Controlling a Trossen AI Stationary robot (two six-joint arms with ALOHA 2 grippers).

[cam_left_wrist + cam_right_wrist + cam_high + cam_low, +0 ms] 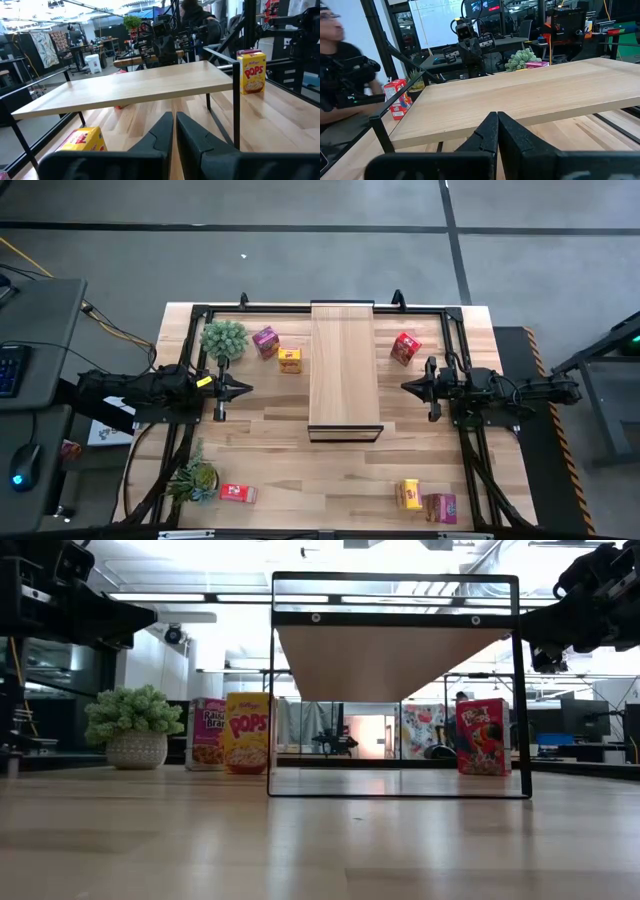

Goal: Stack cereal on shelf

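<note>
The shelf [345,365], a light-wood plank on a black frame, stands mid-table. Cereal boxes stand on the tabletop: a magenta [265,340] and a yellow one [290,360] left of the shelf at the far side, a red one [405,348] to its right. Near the front edge lie a red [237,493], a yellow [410,494] and a magenta box [440,507]. My left gripper [245,389] is shut and level, left of the shelf. My right gripper [405,387] is shut and level, right of it. Both hold nothing.
Two potted plants stand on the left side, one far [223,338] and one near [195,478]. Black frame rails [300,308] run around the table. A person [340,75] sits beyond the table in the right wrist view. Bare wood lies in front of the shelf.
</note>
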